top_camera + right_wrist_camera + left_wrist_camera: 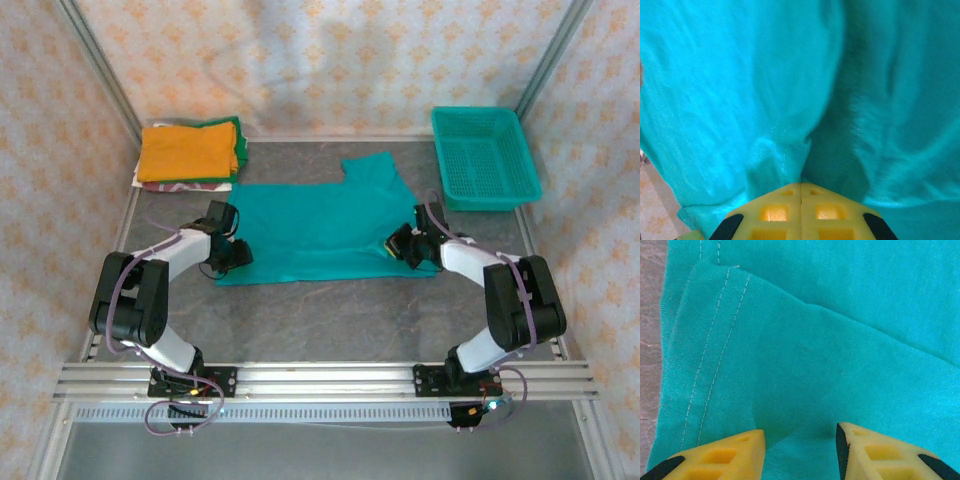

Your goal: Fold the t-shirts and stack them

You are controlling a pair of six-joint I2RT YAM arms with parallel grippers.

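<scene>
Table [330,320]: grey top under both sets of jaws; a strip of it shows left of the left jaws in the left wrist view.

Teal shirt [320,235]: laid flat between the two grippers, one sleeve reaching away from them toward the far side. Its near side is already folded over onto the body, so I judge the right arm is adjusting the folded-over part.

Basket [476,110]: beyond the right jaws and out to their right, well apart from the shirt's body. No cloth shows inside it.

Folded shirts [190,152]: a pile beyond the left jaws, orange on top, green and a patterned edge beneath. It likely marks where the teal one goes. How many are in it is hard to tell.

Left gripper [232,252]: jaws stand apart [800,440] with shirt cloth [840,340] lying in the gap and ahead of them, not pinched.

Right gripper [398,247]: jaws pressed together [801,187], and cloth [740,75] gathers into a ridge from their tips, so I judge they grip the shirt. The pinch itself is hidden by the fingers.

Hem stitching [715,340]: a double white line left of the left jaws, marking the edge.

Lettering: none can be made out.
</scene>
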